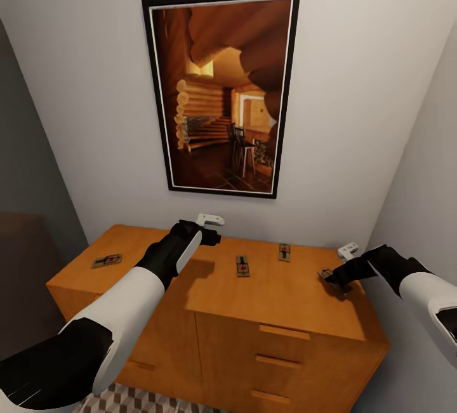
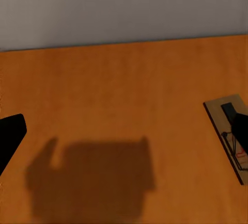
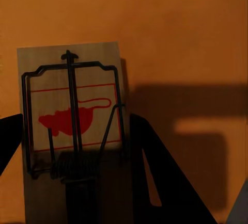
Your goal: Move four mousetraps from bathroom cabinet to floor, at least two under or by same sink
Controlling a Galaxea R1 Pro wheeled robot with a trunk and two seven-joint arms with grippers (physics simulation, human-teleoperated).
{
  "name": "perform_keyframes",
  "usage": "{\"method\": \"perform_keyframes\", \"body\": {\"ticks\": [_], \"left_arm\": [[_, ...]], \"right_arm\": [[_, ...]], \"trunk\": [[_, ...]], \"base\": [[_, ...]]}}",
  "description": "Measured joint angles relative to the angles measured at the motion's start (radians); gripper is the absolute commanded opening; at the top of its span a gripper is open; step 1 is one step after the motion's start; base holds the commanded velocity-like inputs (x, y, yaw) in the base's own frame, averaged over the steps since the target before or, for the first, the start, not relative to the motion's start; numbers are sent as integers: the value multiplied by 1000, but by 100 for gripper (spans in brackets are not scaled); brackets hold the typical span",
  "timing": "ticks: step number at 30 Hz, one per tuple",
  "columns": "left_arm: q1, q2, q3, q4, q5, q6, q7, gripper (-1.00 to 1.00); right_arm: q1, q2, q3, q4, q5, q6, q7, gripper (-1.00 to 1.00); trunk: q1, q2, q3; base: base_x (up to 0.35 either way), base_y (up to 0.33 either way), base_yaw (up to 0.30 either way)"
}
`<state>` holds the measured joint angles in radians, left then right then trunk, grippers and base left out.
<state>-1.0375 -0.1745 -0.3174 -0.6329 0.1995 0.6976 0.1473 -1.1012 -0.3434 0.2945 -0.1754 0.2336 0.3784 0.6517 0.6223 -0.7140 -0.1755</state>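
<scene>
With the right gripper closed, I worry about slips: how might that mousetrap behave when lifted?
The mousetrap looks like a stiff, flat board, probably light. Lying flush on the cabinet, it may slide rather than lift. Its wire could snag.

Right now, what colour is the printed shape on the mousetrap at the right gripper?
Red, on the tan mousetrap; clearest in the right wrist view.

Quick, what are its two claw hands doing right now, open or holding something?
Left gripper: open, empty, above the orange-brown wooden cabinet top.
Right gripper: closed, fingers either side of a small flat tan wooden mousetrap, holding it.
</scene>
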Motion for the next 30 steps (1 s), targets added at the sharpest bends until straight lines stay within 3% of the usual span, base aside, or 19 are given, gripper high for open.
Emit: {"method": "perform_keyframes", "body": {"ticks": [9,20,26,30], "left_arm": [[0,0,0,0,41,-1,1,100],[0,0,-1,0,52,-1,2,100],[0,0,-1,0,52,-1,1,100],[0,0,-1,0,52,-1,2,100]], "right_arm": [[0,7,-2,-3,-1,3,0,-100],[0,41,-4,-8,-4,13,-1,-100],[0,82,-7,-12,-11,17,-29,-100],[0,112,-13,-21,-17,48,-86,-100]], "trunk": [[-35,63,28],[-35,64,28],[-35,64,28],[-35,64,28]], "base": [[0,0,0],[0,0,0],[0,0,0],[0,0,0]]}}
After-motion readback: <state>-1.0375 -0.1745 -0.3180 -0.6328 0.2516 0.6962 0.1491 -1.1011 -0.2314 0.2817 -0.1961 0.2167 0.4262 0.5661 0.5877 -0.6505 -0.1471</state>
